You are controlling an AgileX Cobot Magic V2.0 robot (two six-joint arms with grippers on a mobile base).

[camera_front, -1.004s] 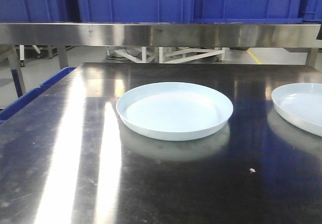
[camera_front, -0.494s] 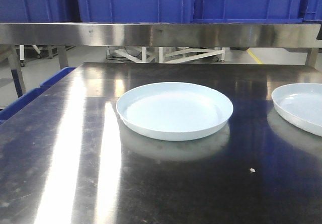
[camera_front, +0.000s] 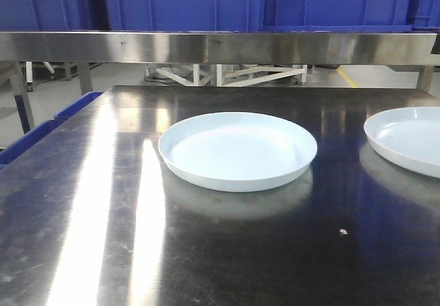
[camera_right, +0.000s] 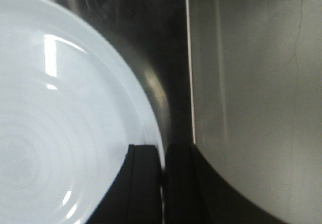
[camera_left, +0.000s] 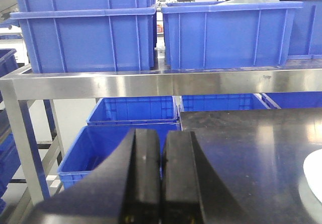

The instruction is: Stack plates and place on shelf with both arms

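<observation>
Stacking has not begun, by my reading.

Front view: the centre plate (camera_front: pixel 237 151) sits flat on the middle of the table (camera_front: pixel 206 251). The right plate (camera_front: pixel 405 139) lies toward the table's right side, well apart from the first and cut off by the frame. Both are empty, and neither is on the other. The shelf (camera_front: pixel 206 46) runs above the table's far edge with blue crates (camera_front: pixel 185 0) on it, and I see no plate there. Neither of my arms shows in this view.

Left wrist view: my left gripper (camera_left: pixel 161 136) has its fingers pressed together with nothing between them. It looks toward the table's left edge and the shelf above it. A pale plate edge (camera_left: pixel 314 176) just shows on the table at the frame's right border, and I cannot tell which plate it belongs to.

Right wrist view: my right gripper (camera_right: pixel 162 151) is nearly closed, and the rim of the right plate (camera_right: pixel 60 108) runs into the narrow gap between its fingers. I take that as a pinch on the rim, close to the table's edge, with grey floor (camera_right: pixel 251 83) beyond it.

What is left, as I judge it, is to carry this plate onto the other and then lift the pair to the shelf with both arms.
</observation>
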